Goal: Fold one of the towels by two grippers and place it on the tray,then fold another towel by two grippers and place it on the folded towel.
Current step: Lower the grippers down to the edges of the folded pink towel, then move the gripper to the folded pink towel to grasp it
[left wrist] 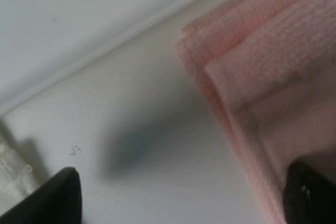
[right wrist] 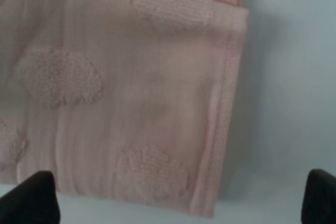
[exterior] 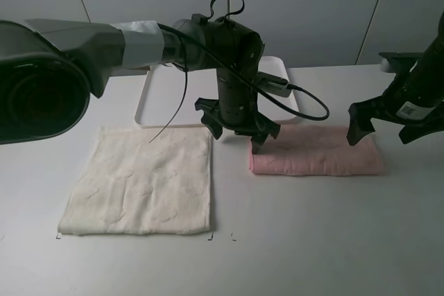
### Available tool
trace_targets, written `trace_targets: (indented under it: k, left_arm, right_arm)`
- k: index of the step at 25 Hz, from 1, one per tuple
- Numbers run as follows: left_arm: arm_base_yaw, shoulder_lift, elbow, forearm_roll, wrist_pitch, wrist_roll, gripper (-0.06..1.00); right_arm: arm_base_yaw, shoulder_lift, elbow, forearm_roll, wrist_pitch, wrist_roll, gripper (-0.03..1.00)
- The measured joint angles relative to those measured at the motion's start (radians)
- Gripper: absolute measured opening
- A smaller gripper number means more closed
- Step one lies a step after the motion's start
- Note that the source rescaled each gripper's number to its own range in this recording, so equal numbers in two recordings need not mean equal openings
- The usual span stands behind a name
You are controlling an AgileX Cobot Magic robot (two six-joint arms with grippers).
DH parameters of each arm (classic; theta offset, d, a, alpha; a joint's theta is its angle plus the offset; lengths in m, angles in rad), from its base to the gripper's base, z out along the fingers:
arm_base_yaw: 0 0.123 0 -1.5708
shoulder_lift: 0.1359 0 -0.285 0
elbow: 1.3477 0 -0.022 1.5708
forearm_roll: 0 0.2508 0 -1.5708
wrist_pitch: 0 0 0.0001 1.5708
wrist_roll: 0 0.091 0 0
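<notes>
Folded pale pink terry towel [exterior: 316, 157] lies right of middle, outside the flat white plastic tray [exterior: 163, 98].
The left black claw [exterior: 237, 136] and right black claw [exterior: 380, 135] are spread wide, holding nothing.

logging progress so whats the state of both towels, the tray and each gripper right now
pale pink terry towel: folded strip on the table, off the tray
cream-white terry towel: spread flat, unfolded
flat white plastic tray: visible part bare
left black gripper: open, at the pink towel's left end
right black gripper: open, over its right end
</notes>
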Motion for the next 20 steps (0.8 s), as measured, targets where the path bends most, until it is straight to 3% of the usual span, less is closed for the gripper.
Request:
trace_targets:
  k: [9, 20]
  left_arm:
    - [0.000, 0.012, -0.008, -0.002, -0.002, 0.000, 0.98]
    - [0.000, 0.012, -0.008, -0.002, 0.004, 0.000, 0.98]
  right_arm:
    - [-0.056, 0.027, -0.006, 0.000, -0.010, -0.004, 1.00]
    - [-0.058, 0.109, -0.010, 0.022, -0.045, -0.004, 1.00]
